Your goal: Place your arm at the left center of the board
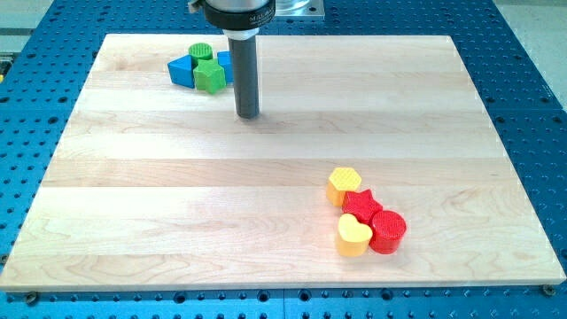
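Note:
My tip (247, 115) rests on the wooden board (177, 195) in its upper middle, just right of and below a cluster of blocks. That cluster at the view's top left holds a blue triangle-like block (182, 71), a green star-like block (210, 77), a green round block (201, 51) and a blue block (225, 61) partly hidden behind the rod. At the lower right sit a yellow hexagon (344, 185), a red star (361, 206), a red cylinder (387, 231) and a yellow heart (353, 236), all touching.
The board lies on a blue perforated table (35, 106). The arm's mount (235, 13) is at the top edge, above the rod.

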